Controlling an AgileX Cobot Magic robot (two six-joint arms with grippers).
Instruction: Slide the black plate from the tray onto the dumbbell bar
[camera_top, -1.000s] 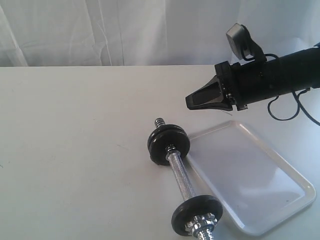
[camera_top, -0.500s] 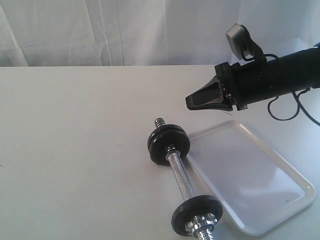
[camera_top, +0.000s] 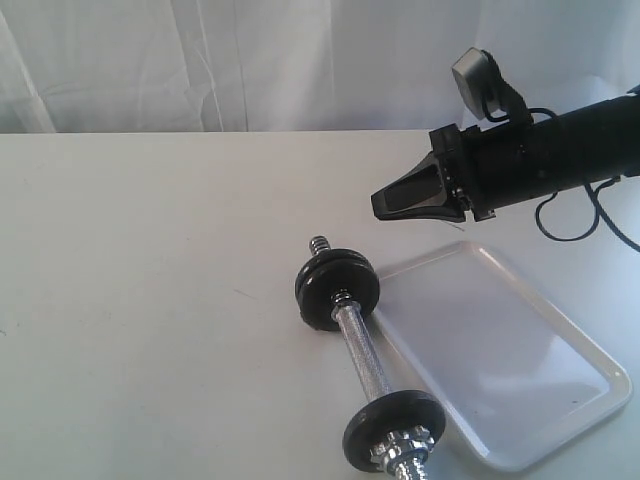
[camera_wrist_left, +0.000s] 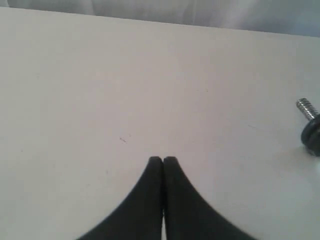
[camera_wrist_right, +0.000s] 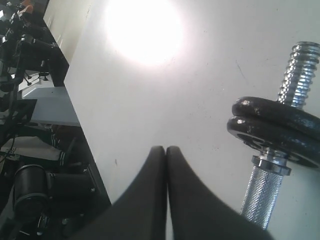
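Note:
The dumbbell bar (camera_top: 362, 350) lies on the white table with two black plates (camera_top: 337, 288) stacked at its far end and one black plate (camera_top: 392, 428) behind a silver nut (camera_top: 405, 456) at its near end. The white tray (camera_top: 520, 355) beside it holds no disc. My right gripper (camera_top: 378, 205) hangs shut and empty above the table, up and right of the far plates; its wrist view shows the stacked plates (camera_wrist_right: 272, 127) and threaded end (camera_wrist_right: 298, 72). My left gripper (camera_wrist_left: 162, 160) is shut, empty, over bare table; it does not show in the exterior view.
A white curtain (camera_top: 200, 60) backs the table. In the right wrist view the table's edge and dark equipment (camera_wrist_right: 35, 190) appear beyond it. In the left wrist view the bar's threaded tip (camera_wrist_left: 306, 107) and a plate edge (camera_wrist_left: 312, 135) peek in at one side.

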